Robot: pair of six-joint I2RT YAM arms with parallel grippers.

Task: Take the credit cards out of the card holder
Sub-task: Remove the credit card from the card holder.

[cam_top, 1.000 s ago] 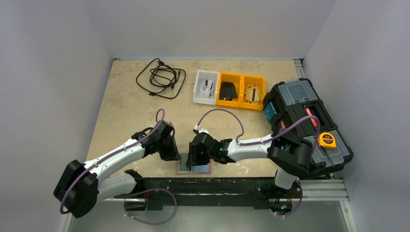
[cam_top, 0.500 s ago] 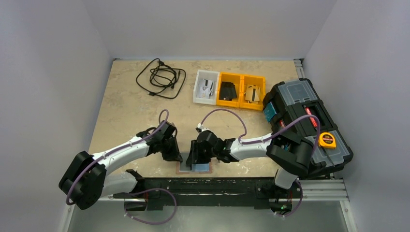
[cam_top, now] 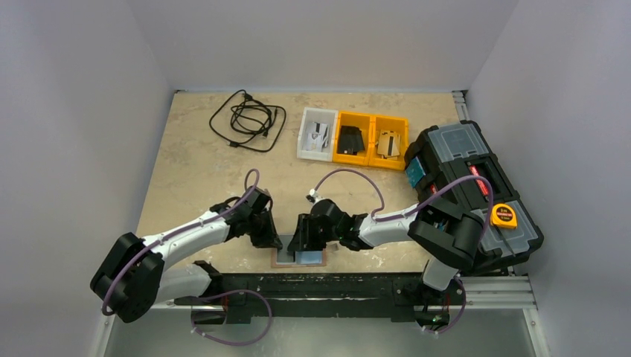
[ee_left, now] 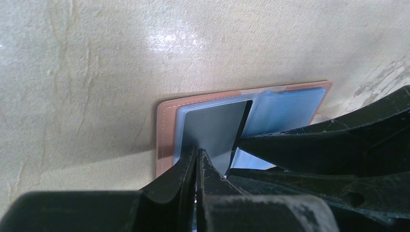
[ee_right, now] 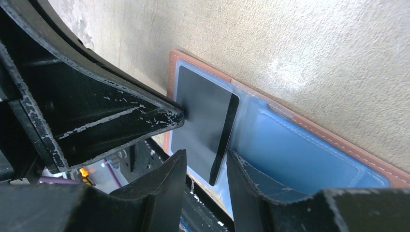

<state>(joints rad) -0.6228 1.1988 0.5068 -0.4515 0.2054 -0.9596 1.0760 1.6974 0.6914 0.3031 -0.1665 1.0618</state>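
Card holder (cam_top: 298, 258) lies spread open and flat at the near edge of the table (cam_top: 193, 171), right between my two arms, with its reddish-brown rim showing round the pockets. My left gripper (ee_left: 196, 157) is clenched tight, the fingertips pressed together with no gap, and they meet right at the left edge of the grey-silver card (ee_left: 215, 130). That card sits in the left half of the holder. I cannot tell whether its edge is actually nipped between the tips or whether they only touch it.

Over on the other side, my right gripper (ee_right: 207, 157) has its jaws parted, and it grasps nothing. Its two fingers come down at the holder's middle fold. One is on the grey card's side, the other on the light blue sleeve (ee_right: 300, 159), and the card's near corner shows in the gap between them. Whether a card lies inside that blue sleeve I cannot make out.

Farther back on the table are a coiled black cable (cam_top: 248, 119), a white bin (cam_top: 317, 134) beside two yellow bins (cam_top: 370, 138), and a black toolbox (cam_top: 472, 190) on the right with a yellow tape measure (cam_top: 504, 216) on its lid.
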